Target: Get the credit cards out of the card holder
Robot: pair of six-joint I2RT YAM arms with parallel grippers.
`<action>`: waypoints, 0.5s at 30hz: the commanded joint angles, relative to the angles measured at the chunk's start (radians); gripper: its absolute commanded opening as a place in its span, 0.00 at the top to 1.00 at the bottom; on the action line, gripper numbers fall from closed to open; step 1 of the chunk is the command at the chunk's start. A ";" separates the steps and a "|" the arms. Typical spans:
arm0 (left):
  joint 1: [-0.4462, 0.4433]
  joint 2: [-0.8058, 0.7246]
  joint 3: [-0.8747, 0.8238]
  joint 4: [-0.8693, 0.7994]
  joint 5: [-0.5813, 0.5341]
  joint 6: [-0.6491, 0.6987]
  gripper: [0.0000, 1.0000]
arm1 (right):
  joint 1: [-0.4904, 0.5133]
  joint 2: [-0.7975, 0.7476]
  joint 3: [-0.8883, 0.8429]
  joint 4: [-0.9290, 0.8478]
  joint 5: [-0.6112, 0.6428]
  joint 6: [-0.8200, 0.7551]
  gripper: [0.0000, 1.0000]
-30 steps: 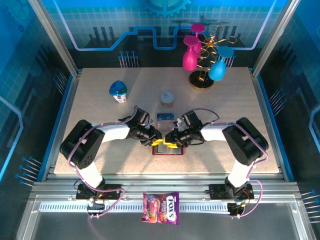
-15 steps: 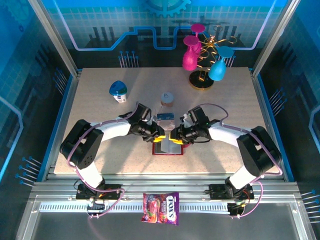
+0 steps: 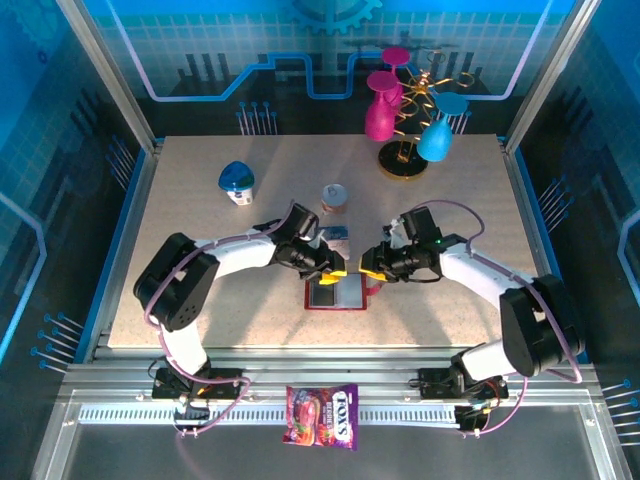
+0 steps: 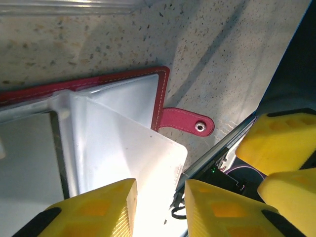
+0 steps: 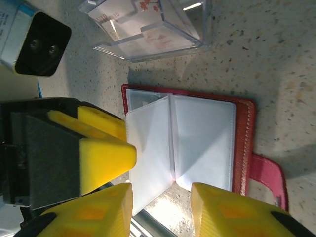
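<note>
The red card holder [image 3: 340,298] lies spread open and flat on the speckled counter [image 3: 180,200], near the middle of its front half, between the two claws. Its snap tab [image 4: 190,122] sticks out flat on the side towards the right arm. In the right wrist view the holder [image 5: 243,148] shows two cloudy see-through pocket leaves [image 5: 202,143] opened like book pages. What those pockets hold cannot be made out. The left claw [image 3: 332,274] is over the holder's far left part. In its own wrist view its yellow fingers [image 4: 98,207] stand partly apart with a clear gap, and the corner of a raised pocket leaf [image 4: 128,148] runs into that gap. Whether either pad touches the leaf I cannot tell. The right claw [image 3: 368,268] is at the holder's far right corner, near the tab. Its own view shows its jaws [image 5: 162,195] likewise part open, the lower edge of a leaf just above the gap and nothing plainly pinched. The two claws are near each other: the right one's yellow fingers [image 4: 276,143] show at the edge of the left wrist view, and the left claw [image 5: 118,140] shows beside the leaves in the right wrist view. Just beyond the holder stands a clear plastic box [image 3: 333,236] with printed inserts inside [image 5: 148,29]. Farther back are a small jar [image 3: 334,197], a white bottle with a blue cap [image 3: 237,183] and a gold stand [image 3: 403,165] hung with pink and blue glasses. A colourful candy packet [image 3: 322,415] lies on the rail in front of the counter.
</note>
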 commanded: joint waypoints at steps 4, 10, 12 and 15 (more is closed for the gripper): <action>-0.029 0.053 0.061 -0.013 0.033 0.009 0.66 | -0.035 -0.052 -0.006 -0.077 0.009 -0.040 0.62; -0.047 0.086 0.072 0.015 0.034 -0.005 0.59 | -0.038 -0.078 -0.007 -0.099 0.015 -0.050 0.61; -0.051 0.091 0.073 0.019 0.036 -0.008 0.58 | -0.038 -0.082 -0.012 -0.101 0.015 -0.050 0.61; -0.051 0.094 0.075 0.022 0.033 -0.008 0.58 | -0.038 -0.086 -0.022 -0.090 0.010 -0.041 0.61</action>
